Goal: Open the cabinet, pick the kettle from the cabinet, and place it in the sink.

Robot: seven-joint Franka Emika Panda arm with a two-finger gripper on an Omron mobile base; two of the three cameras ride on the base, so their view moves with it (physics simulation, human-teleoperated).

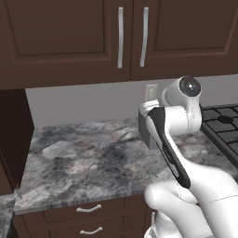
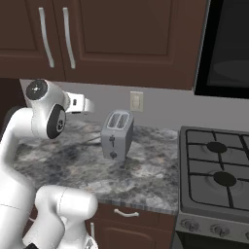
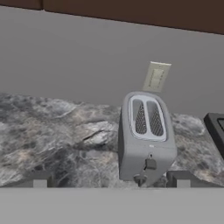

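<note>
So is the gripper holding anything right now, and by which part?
Nothing is held. In the hand view the two dark fingertips stand wide apart with the grey marbled counter and grey boxy toaster beyond.

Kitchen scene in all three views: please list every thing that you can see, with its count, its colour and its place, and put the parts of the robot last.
cabinet: one, dark brown, on the wall above the counter, both doors shut
bar handles: two, silver, upright where the doors meet
counter: one, grey marbled stone, under the cabinet
toaster: one, grey, on the counter near the back wall
wall outlet: one, cream, on the wall behind the toaster
stove: one, dark grey with black burners, right of the counter
lower drawers: dark brown, curved silver pulls, below the counter
gripper: one, dark fingertips set apart, aimed at the toaster
</note>
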